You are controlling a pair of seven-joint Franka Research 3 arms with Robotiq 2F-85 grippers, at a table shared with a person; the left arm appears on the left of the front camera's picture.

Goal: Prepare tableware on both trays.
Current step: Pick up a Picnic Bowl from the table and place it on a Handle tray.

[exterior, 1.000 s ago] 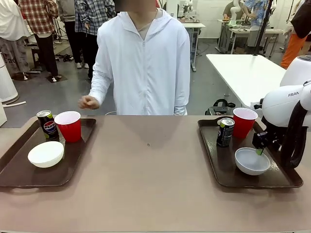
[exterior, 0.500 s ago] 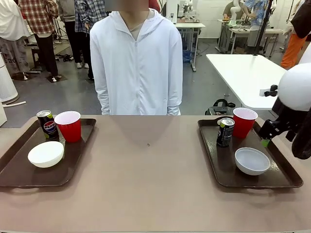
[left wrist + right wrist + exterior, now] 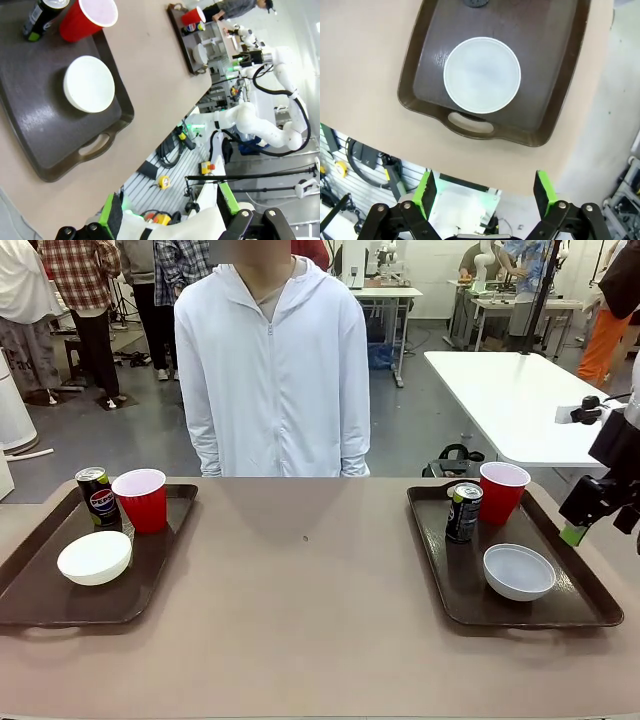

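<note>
1. So, both trays look pretty much set. The left tray (image 3: 40, 600) carries a white bowl (image 3: 94, 557) near its front, a red cup (image 3: 141, 499) toward the far rim, and the Pepsi can (image 3: 97, 496) just beside that cup, on the side away from the table's middle.

2. The right tray (image 3: 580, 612) has the same kit: a white bowl (image 3: 519, 571) near the front, a red cup (image 3: 502, 491) at the far rim, and a black can (image 3: 463, 512) just beside that cup, on the tray's inner side.

3. Everything stands upright inside the raised rims. Nothing sits on the bare table between the trays.

4. The right gripper (image 3: 485, 196) hangs above the table edge just off the right tray's handle end, its jaws spread wide with nothing between them. From the front it sits (image 3: 590, 502) off the tray's outer side, clear of the cup and bowl.

5. The left gripper (image 3: 170, 205) is up high and well off the left tray's handle end, green pads wide apart, holding nothing.

6. The person stands at the far side behind the table, arms down, touching nothing.

7. Judging by that, the setting-out part seems finished: one cup, one bowl, one can per tray. Nothing obvious is left.
</note>
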